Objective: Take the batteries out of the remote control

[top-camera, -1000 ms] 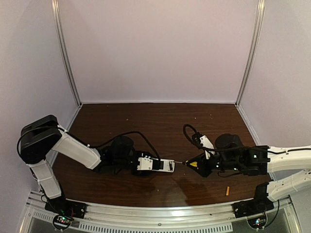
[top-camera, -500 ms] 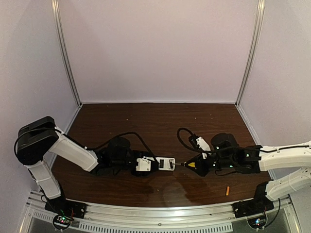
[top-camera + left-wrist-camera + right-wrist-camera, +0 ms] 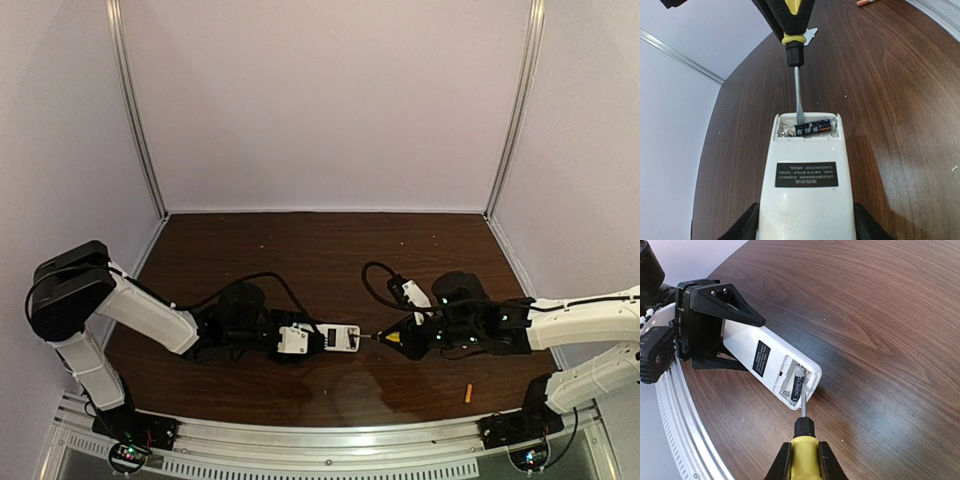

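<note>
Left tool (image 3: 297, 341) and right tool (image 3: 408, 337) face each other, clamped.

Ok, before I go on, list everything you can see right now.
remote: 1, white, back up, compartment open, mid-table
dark battery: 1, black, in the open compartment
orange battery: 1, orange, loose on the table, front right
screwdriver: 1, yellow handle, tip at the dark battery
white piece: 1, white, beyond the screwdriver, unclear what
table: 1, dark brown wood
left pincer: 1, black, clamped on the remote
right pincer: 1, black, clamped on the screwdriver
</note>
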Robot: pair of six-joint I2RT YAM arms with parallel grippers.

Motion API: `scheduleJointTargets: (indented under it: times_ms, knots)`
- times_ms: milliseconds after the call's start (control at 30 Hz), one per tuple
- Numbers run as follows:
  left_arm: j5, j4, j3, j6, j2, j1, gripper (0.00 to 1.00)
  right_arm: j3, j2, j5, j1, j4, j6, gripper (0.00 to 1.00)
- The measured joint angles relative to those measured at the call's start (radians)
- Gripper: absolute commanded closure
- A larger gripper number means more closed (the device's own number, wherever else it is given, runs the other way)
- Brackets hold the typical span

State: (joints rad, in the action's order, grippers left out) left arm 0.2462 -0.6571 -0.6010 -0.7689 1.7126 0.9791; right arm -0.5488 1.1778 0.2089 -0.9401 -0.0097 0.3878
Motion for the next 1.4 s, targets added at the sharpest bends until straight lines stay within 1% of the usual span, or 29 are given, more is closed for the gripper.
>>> scheduleJointTargets:
  times_ms: [567,1400]
  knots:
    - [0.009,-0.001,0.002,0.0,-0.004,0.001,1.0,0.0,0.025,0.023,0.013,0.037,-0.014,1.0]
    - [0.025,0.01,0.026,-0.01,-0.015,0.001,1.0,0.019,0.061,0.126,0.048,0.098,-0.097,1.0]
